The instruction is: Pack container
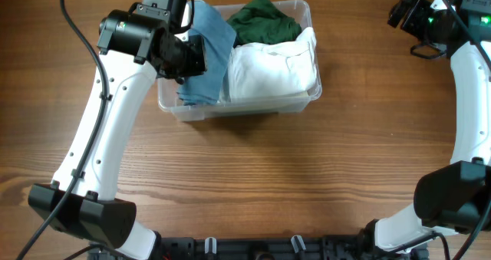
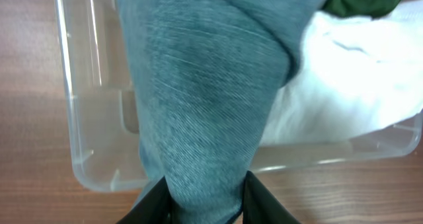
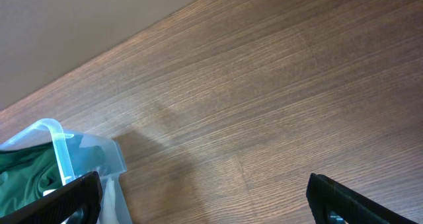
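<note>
The clear plastic container (image 1: 230, 110) stands at the table's upper middle. A folded white cloth (image 1: 272, 68) fills its right part, and a dark green cloth (image 1: 265, 22) lies behind that. My left gripper (image 1: 192, 60) hangs over the container's left end, shut on a blue cloth (image 1: 211, 57). In the left wrist view the blue cloth (image 2: 205, 105) fills the gap between the fingers of the left gripper (image 2: 205, 204) and drapes down over the bare left compartment (image 2: 86, 138). My right gripper (image 3: 205, 197) stands open over bare wood at the far right, apart from the container's corner (image 3: 59, 138).
Brown wooden tabletop (image 1: 307, 176) surrounds the container. The left arm's white link (image 1: 100, 137) crosses the left side, and the right arm (image 1: 468, 99) runs along the right edge. Black cables hang at the left.
</note>
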You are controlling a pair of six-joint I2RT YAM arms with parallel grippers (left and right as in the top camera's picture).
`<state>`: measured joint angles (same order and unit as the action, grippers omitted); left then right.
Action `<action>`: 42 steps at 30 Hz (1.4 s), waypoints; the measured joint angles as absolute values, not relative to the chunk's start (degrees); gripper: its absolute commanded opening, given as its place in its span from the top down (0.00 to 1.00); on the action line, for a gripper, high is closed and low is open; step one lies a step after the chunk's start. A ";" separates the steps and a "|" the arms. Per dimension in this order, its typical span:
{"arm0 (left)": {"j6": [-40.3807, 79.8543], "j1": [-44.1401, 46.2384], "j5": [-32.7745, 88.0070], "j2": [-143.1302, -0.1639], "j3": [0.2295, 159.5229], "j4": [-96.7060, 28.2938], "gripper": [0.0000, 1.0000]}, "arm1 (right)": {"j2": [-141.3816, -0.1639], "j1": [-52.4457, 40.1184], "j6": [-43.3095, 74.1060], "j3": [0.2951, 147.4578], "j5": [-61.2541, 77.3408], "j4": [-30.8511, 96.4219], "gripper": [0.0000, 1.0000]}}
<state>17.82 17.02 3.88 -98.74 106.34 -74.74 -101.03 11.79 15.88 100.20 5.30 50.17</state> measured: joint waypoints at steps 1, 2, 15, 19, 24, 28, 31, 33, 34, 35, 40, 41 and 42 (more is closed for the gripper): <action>17.82 17.02 3.68 -98.74 106.34 -74.22 0.70 | -101.03 11.79 15.88 100.20 5.30 50.19 0.00; 17.82 17.02 3.53 -98.74 106.34 -73.91 0.70 | -101.03 11.79 15.88 100.20 5.30 50.19 0.00; 17.82 16.97 2.81 -101.47 106.34 -73.34 0.79 | -101.03 11.79 15.88 100.18 5.30 50.19 0.00; 17.82 16.95 2.79 -103.20 106.39 -73.34 0.81 | -101.03 11.79 15.88 100.20 5.30 50.19 0.00; 17.67 16.86 2.68 -104.77 106.39 -73.34 0.96 | -101.03 11.79 15.88 100.20 5.30 50.19 0.00; 17.58 16.86 2.59 -105.12 106.39 -72.95 0.96 | -101.03 11.79 15.88 100.20 5.30 50.19 0.00; 17.58 16.84 2.61 -105.12 106.39 -72.58 0.96 | -101.03 11.79 15.88 100.20 5.30 50.19 0.00; 17.58 16.80 2.63 -105.12 106.39 -72.34 0.96 | -101.03 11.79 15.88 100.18 5.30 50.19 0.00; 17.58 16.80 2.63 -105.12 106.39 -72.12 0.96 | -101.03 11.79 15.88 100.18 5.30 50.19 0.00; 17.58 16.78 2.63 -105.12 106.39 -71.77 0.96 | -101.03 11.79 15.88 100.20 5.30 50.19 0.00; 17.58 16.75 2.83 -104.20 106.39 -69.69 0.96 | -101.03 11.79 15.88 100.20 5.30 50.19 0.00; 17.58 16.75 2.83 -103.77 106.39 -69.30 0.96 | -101.03 11.79 15.88 100.20 5.30 50.19 0.00; 17.61 16.75 2.83 -103.09 106.37 -68.79 0.96 | -101.03 11.79 15.88 100.20 5.30 50.19 0.00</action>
